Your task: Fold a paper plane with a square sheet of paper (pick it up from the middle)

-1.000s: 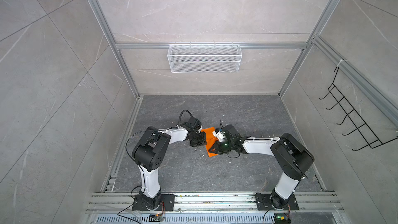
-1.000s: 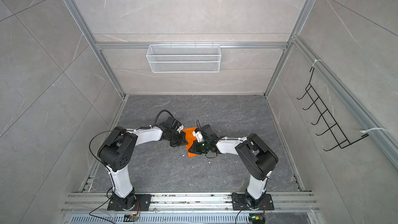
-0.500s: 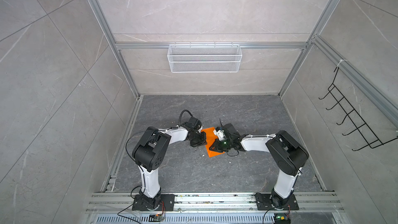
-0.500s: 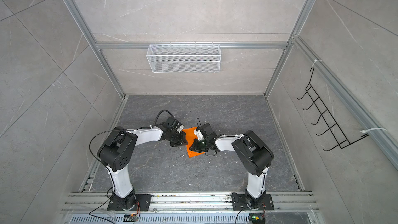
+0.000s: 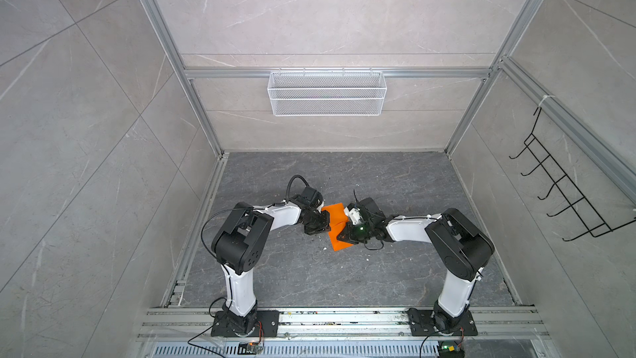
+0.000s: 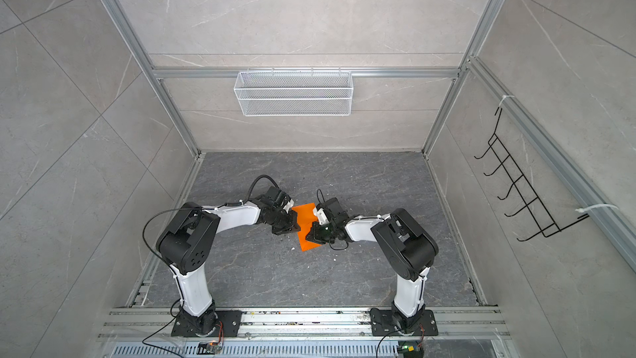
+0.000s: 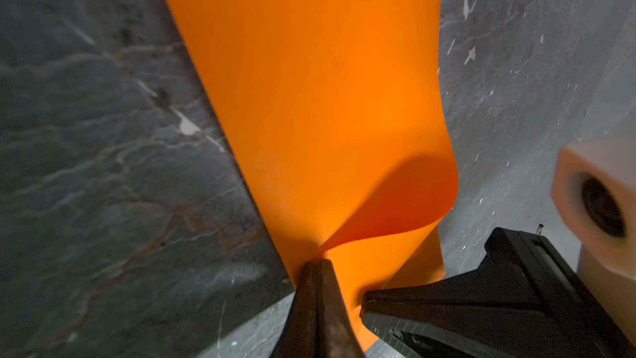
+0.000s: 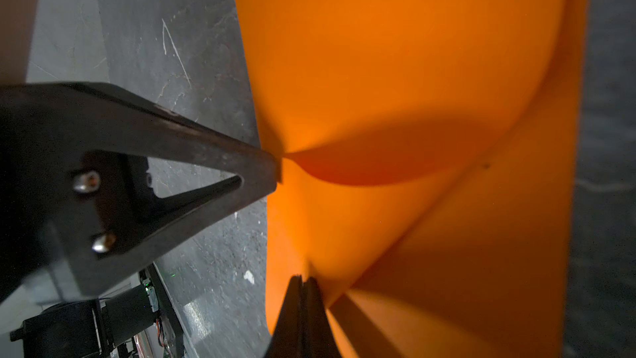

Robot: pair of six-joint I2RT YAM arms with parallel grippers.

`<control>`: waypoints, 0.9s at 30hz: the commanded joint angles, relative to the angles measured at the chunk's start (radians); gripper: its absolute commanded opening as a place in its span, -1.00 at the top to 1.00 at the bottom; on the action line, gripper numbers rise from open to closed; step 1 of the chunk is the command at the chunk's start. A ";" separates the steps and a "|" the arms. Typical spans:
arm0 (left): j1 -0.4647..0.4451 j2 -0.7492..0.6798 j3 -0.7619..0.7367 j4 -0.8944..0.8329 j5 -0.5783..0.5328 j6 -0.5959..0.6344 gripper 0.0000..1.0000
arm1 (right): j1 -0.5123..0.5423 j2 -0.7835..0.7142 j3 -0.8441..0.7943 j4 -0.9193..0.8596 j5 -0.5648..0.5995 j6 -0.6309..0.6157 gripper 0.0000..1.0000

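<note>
while left hand and right hand are pinching shut on the square sheet of paper — mid-fold — the curl between them is probably needing flattening next.

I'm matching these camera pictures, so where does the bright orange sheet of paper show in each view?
In a top view: the bright orange square sheet of paper, just below centre.
In a top view: the sheet, slightly further left.
Left wrist: the sheet fills the middle, curling.
Right wrist: the sheet fills most of the frame.
Shared landmark: the black left pincer, shut on its edge.
</note>
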 commanded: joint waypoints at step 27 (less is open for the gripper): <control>-0.003 0.068 -0.031 -0.156 -0.130 0.034 1.00 | -0.085 0.049 0.013 0.132 -0.042 0.068 0.92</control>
